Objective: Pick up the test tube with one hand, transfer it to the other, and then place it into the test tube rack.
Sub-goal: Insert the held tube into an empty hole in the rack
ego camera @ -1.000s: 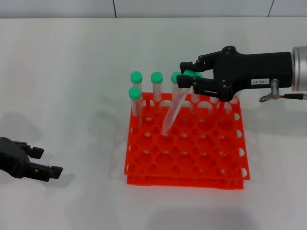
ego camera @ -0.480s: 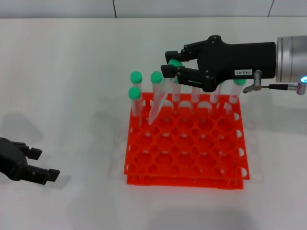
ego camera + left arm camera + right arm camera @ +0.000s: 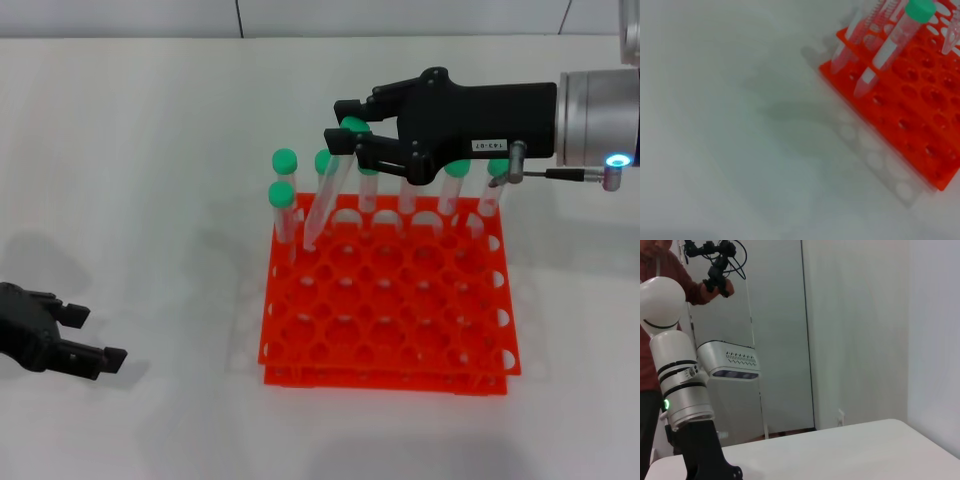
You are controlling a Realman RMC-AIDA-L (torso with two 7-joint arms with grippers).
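My right gripper [image 3: 345, 124], black with a white label, is shut on the green-capped test tube [image 3: 324, 196]. It holds the tube by its cap end over the back left part of the orange-red test tube rack [image 3: 390, 376]. The tube is tilted, with its lower tip down and to the left at the rack's top tier; I cannot tell if it is in a hole. My left gripper [image 3: 88, 337] is open and empty, low over the table at the front left. The rack [image 3: 912, 102] also shows in the left wrist view.
Several other green-capped tubes [image 3: 283, 205] stand upright in the rack's back rows and back left corner, close around the held tube. The right wrist view shows my left arm [image 3: 684, 405] with its green ring, and a person behind it.
My right gripper has moved left and a little farther back with the tube. The tube's tip went from the rack's middle to its back left. The left gripper has barely moved.
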